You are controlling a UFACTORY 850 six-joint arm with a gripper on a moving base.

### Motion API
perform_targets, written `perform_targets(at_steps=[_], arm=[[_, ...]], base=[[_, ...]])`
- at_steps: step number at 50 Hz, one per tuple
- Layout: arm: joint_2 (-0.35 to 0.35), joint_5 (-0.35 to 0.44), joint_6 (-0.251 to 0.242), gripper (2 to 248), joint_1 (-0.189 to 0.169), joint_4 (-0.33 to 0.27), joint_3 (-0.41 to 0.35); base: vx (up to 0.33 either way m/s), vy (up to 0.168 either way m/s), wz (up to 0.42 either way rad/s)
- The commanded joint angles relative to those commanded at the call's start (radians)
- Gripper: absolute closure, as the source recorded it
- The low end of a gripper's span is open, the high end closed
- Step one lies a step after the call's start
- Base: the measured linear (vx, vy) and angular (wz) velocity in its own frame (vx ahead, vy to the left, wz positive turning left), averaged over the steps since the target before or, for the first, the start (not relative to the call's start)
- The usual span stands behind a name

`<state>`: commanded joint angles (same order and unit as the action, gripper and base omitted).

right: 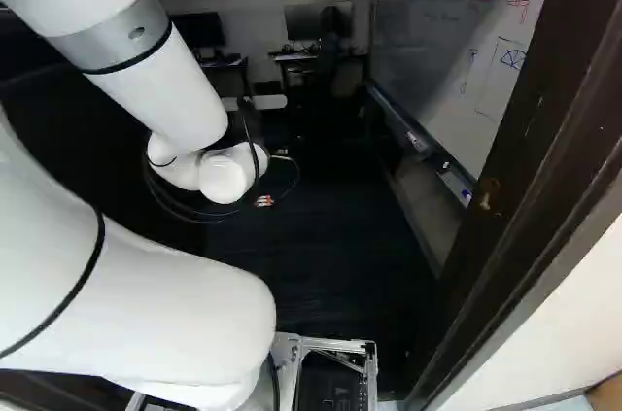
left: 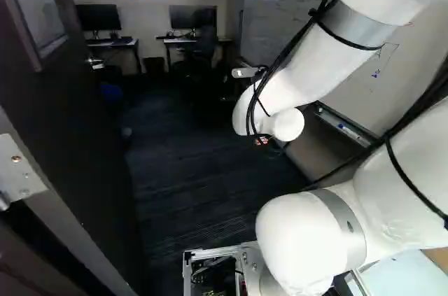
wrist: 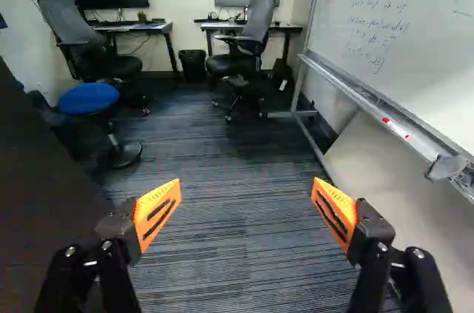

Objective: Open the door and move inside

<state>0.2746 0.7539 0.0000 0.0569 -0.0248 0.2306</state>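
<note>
Door [left: 80, 149] swung well open, in the left base view: it runs along the left there, from the hinge plate [left: 19, 170] at its near edge into the room. I read that as the opening done, with driving in the step left. The arm [left: 308, 86] is folded out ahead over the floor [left: 189, 184], beside the door and apart from it, likely so that nothing drags on the door as the base [left: 210, 252] rolls past.

In the right base view, the door frame [right: 530, 168] rises across the opening from the door, close beside the base. The whiteboard [right: 466, 51] lies beyond it, on the side facing the door. I'd creep straight, since a small swerve could scrape that frame.

In the wrist view, the gripper [wrist: 246, 191] has its fingers wide apart with nothing between them; it needs no hold now, I judge. The door's dark face is beside one finger. Past the door are a blue stool [wrist: 89, 98] and office chairs [wrist: 248, 43]; the stool is nearest the door, so I'd keep clear of it once inside.
</note>
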Motion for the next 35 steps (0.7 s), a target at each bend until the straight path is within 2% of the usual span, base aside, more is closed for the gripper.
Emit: perform_targets(at_steps=[35], arm=[[0.0, 0.0, 0.0, 3, 0.0, 0.0, 0.0]], base=[[0.189, 0.006, -0.019]])
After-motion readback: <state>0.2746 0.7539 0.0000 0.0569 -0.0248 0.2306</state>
